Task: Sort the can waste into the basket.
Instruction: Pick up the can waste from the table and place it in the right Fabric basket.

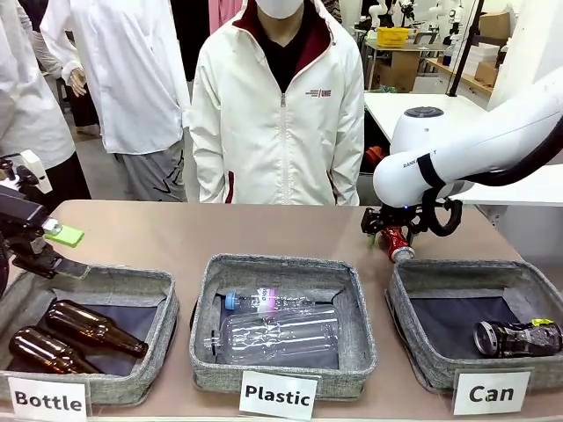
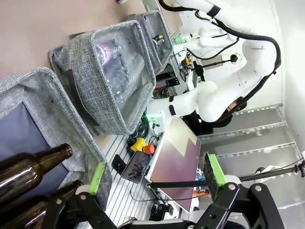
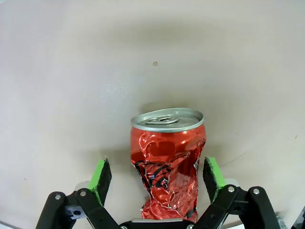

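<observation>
- front view: the right arm (image 1: 475, 145) reaches in from the right, and its gripper (image 1: 398, 236) hangs low over the brown table (image 1: 158, 230), just behind the far wall of the can basket (image 1: 413, 316). the red can (image 1: 396, 243) sits at the gripper, its silver end tilted down toward the basket; here i cannot tell whether the fingers touch it. the black can (image 1: 517, 337) already lies on its side inside that basket, long axis running left to right. the plastic basket (image 1: 211, 308) in the middle holds clear bottles (image 1: 280, 334), and the bottle basket (image 1: 163, 303) on the left holds two brown bottles (image 1: 92, 328). the left gripper (image 1: 53, 237) hovers above the bottle basket's far left corner. a person in a white jacket (image 1: 277, 114) stands at the far side.
- left wrist view: the picture is rolled sideways. the left gripper (image 2: 155, 179) has its green pads (image 2: 214, 170) set wide apart with nothing between them. below lie the brown bottles (image 2: 28, 171), and the grey baskets run away in a row. the can basket (image 2: 155, 21) is farthest, with the black can (image 2: 158, 39) a small shape in it. beyond the table edge there is a cluttered floor and white robot arms.
- right wrist view: the red can (image 3: 167, 162) is close up, crumpled, with its long axis running along the fingers and its silver top pointing away from the wrist. the right gripper (image 3: 157, 175) stands spread, each pad (image 3: 101, 174) beside the can with a gap on both sides, not clamped. the plain tabletop (image 3: 71, 71) is behind.
</observation>
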Robot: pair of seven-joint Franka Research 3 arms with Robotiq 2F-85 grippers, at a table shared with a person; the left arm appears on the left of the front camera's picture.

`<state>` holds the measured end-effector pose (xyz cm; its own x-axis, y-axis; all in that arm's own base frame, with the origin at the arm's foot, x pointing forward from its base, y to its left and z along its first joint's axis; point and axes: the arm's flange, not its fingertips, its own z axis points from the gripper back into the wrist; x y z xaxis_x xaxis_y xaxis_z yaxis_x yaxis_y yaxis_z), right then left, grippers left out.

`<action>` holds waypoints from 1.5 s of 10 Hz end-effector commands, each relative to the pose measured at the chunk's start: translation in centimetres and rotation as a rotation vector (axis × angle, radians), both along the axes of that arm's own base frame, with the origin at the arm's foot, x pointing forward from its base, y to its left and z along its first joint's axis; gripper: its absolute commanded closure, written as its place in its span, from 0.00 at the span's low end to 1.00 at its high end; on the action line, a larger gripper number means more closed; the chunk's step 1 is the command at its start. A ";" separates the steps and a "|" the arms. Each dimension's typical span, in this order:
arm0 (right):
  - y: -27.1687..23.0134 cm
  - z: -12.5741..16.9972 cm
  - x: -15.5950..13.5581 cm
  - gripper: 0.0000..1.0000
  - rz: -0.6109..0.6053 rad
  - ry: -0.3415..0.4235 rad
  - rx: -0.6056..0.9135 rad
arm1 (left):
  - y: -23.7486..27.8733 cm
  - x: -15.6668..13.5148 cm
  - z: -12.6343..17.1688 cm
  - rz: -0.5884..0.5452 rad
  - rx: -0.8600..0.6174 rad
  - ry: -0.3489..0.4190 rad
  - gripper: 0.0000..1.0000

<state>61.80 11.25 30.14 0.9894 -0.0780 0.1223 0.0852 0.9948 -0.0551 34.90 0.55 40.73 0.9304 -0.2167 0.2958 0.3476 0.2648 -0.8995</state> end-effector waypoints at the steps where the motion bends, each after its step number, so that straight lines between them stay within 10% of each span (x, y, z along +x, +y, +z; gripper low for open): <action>1: 0.6 0.5 0.6 0.40 -0.048 0.002 -0.006 | 0.3 -0.3 0.4 -0.006 -0.005 0.009 0.00; 3: 0.5 0.4 0.6 0.99 -0.060 0.017 -0.007 | 0.3 -0.3 0.4 -0.006 -0.005 0.009 0.00; 11: 0.6 1.7 -0.3 1.00 -0.093 0.008 -0.023 | 0.3 -0.3 0.4 -0.006 -0.005 0.009 0.00; 15: -0.6 9.2 -5.2 1.00 -0.015 -0.070 0.064 | 0.3 -0.3 0.4 -0.006 -0.005 0.009 0.00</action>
<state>59.72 11.60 37.11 0.9761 -0.1251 0.1775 0.1329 0.9906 -0.0330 34.90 0.55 40.74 0.9303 -0.2168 0.2960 0.3479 0.2649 -0.8993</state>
